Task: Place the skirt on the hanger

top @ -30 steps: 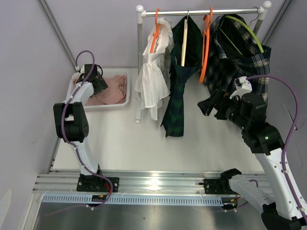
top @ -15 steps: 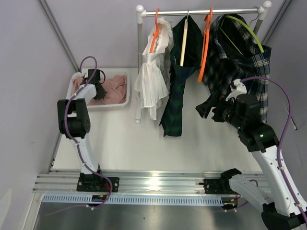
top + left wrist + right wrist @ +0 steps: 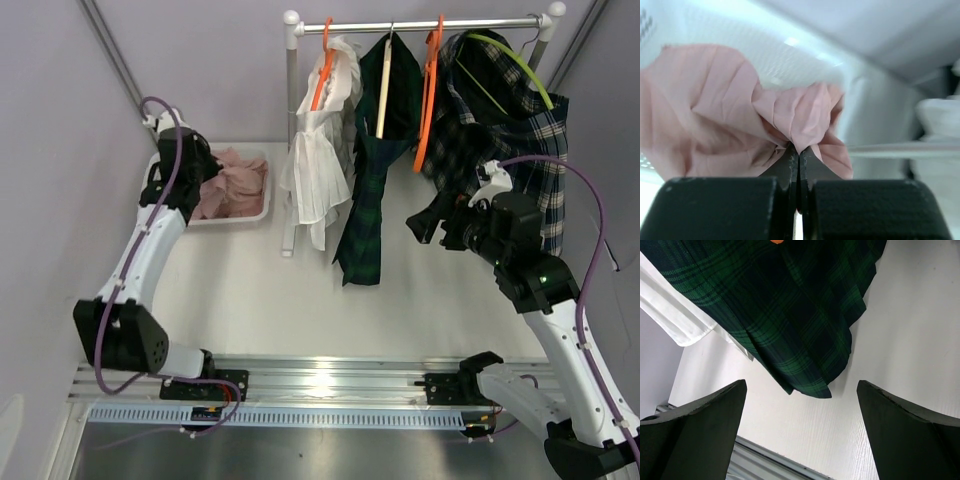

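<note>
White tabletop (image 3: 260, 290) against grey walls, left arm stretched diagonally to the white bin (image 3: 255, 212) at back-left, left gripper (image 3: 799, 160) pinched tight on a fold of pink skirt (image 3: 715, 110) over the bin, table room between bin rim and hanging clothes, right arm raised, right gripper (image 3: 425, 222) spread wide and empty just below the orange hanger (image 3: 428, 100).

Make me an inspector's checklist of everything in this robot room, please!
Surface: white table.
Job's things: pink skirt bunched in white bin; empty orange hanger on rack rail.
Clutter: white garment, green plaid skirt, dark plaid garment, all hanging on the rack rail.
Grippers: left gripper shut, pinching the pink skirt; right gripper open, empty, facing the green plaid skirt.
Cables: purple cables looping along both arms.
Surroundings: grey walls; aluminium base frame at near edge.
</note>
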You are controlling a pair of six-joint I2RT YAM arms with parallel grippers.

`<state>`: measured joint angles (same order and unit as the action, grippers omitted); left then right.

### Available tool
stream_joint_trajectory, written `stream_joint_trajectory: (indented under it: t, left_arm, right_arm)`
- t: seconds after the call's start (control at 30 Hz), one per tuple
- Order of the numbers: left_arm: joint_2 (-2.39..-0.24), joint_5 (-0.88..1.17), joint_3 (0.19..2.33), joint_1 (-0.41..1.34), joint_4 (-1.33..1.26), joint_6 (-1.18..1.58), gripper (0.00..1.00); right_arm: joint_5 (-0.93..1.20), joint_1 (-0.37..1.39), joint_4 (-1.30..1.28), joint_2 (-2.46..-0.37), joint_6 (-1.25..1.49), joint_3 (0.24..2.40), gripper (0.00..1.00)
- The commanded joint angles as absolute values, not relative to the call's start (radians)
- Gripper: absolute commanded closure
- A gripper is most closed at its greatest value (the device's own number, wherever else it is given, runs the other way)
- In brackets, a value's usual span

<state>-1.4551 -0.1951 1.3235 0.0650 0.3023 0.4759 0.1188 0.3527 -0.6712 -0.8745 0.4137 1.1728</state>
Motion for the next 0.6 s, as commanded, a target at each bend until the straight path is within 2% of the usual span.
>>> stream_joint_trajectory:
  t: [0.0,0.23,0.57]
  left_arm:
    - [-1.342,-0.189,1.361,0.072,0.276,0.454,1.0]
    - [-1.129,-0.175,1.414,0.12,0.351,0.423,1.0]
    - [-0.98,-0.095,1.514,0.244,0.511,0.36,1.0]
  right_arm:
    - [0.13,0.359,-0.632,-0.874,0.387,1.229,0.01]
    - [0.126,0.362,-0.623,-0.885,0.357,1.255,0.0]
    - [0.13,0.364,-0.606,-0.913,0.328,1.301,0.01]
